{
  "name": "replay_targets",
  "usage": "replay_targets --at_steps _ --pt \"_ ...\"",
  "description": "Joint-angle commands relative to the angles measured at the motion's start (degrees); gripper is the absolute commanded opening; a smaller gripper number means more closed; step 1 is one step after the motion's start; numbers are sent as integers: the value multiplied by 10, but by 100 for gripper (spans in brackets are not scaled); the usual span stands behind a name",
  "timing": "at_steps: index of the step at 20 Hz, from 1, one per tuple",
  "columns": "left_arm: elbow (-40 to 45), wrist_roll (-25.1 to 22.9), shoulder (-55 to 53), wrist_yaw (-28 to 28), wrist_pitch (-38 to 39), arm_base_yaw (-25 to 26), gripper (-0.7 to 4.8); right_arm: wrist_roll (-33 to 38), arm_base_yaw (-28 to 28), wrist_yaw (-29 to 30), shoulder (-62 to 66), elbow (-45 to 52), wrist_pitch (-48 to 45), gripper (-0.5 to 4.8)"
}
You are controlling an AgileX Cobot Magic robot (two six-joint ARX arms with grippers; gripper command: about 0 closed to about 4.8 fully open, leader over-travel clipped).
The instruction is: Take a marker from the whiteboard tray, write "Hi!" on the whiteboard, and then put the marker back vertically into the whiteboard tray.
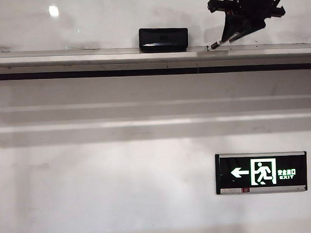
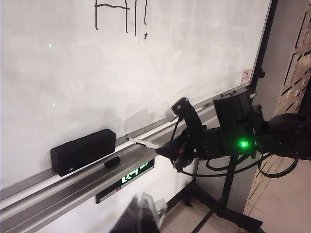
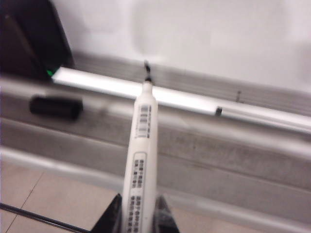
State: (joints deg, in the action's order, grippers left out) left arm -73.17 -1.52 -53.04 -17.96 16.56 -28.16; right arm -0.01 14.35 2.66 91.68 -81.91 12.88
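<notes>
Over whiteboard tray point(image 3: 204, 141), right claw point(image 3: 141, 213) clamps marker point(image 3: 143, 145).

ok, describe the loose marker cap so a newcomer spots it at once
Find the whiteboard tray under the whiteboard. Beside the black eraser block, toward the right gripper holding the marker, lies the cap: a short black cylinder, far smaller than the eraser.

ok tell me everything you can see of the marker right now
The marker is a slim pen with a white barrel printed with a barcode and small dark text, uncapped, its dark tip bare. The right gripper is shut on its rear end, holding it slanted, tip reaching the whiteboard tray. A loose black cap lies apart on the tray.
</notes>
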Motion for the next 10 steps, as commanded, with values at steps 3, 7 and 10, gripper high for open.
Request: replay_targets --at_steps 3,7,10 --pt "-3 -1 1 -3 -8 0 -6 0 1 -2 3 -3 -5 -1" --pt "-3 -1 1 -3 -8 0 -5 2 0 -2 16 -3 -23 -1" --pt "-3 -2 1 -1 -8 0 -6 5 0 -1 15 -3 -19 -1"
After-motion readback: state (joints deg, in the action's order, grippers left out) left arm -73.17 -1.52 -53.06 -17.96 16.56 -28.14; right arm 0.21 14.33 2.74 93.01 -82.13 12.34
